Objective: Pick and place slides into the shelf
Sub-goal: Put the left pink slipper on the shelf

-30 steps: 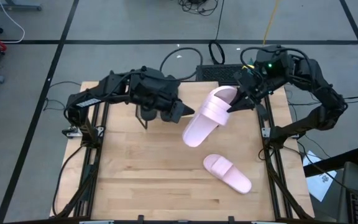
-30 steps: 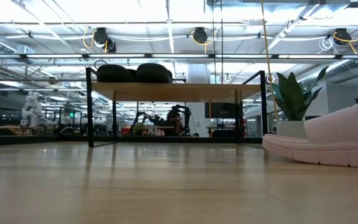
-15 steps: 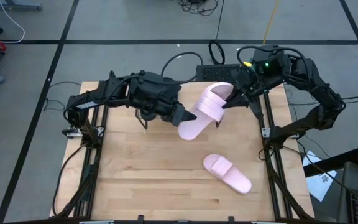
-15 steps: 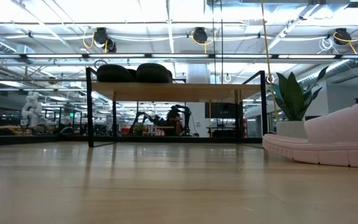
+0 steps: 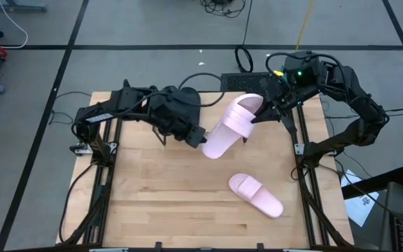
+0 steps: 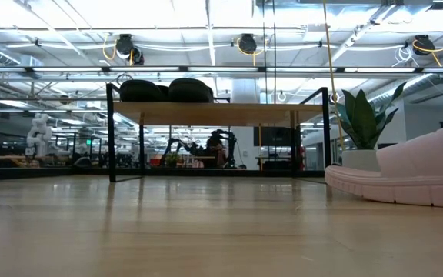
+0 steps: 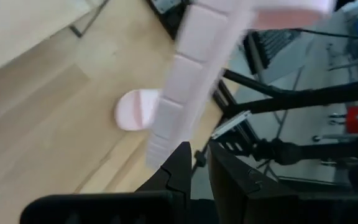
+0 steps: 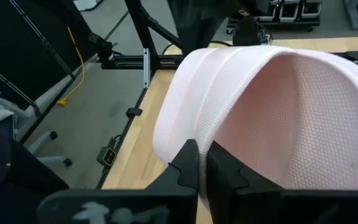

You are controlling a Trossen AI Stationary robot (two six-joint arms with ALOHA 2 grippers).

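Observation:
My right gripper [image 5: 257,117] is shut on a pale pink slide [image 5: 229,126], held up over the table's far middle. My left gripper [image 5: 201,137] is slightly open, its tips right at the slide's lower end [image 7: 157,146]. I cannot tell whether they touch. A second pink slide [image 5: 256,194] lies sole down on the table at the near right. It also shows in the low view [image 6: 406,181]. The shelf [image 6: 218,112] stands at the far side, with two black slides [image 6: 168,90] resting on its plank top. My right gripper pinches the edge of the pink slide's broad strap [image 8: 185,134], one finger on the ribbed outside and one on the meshed inside. The fingers come from the table's right. The slide is lifted clear and tilted, its free end slanting toward the left gripper.
Bare tabletop [image 5: 166,196] lies at the near left and middle. Black frame rails [image 5: 306,189] run along the table's left and right edges. A potted plant [image 6: 364,123] shows beyond the table in the low view.
My right gripper has shifted the held pink slide a little toward the table's left and far edge. The slide has turned slightly. My left gripper has moved toward the slide's lower end and now points at it.

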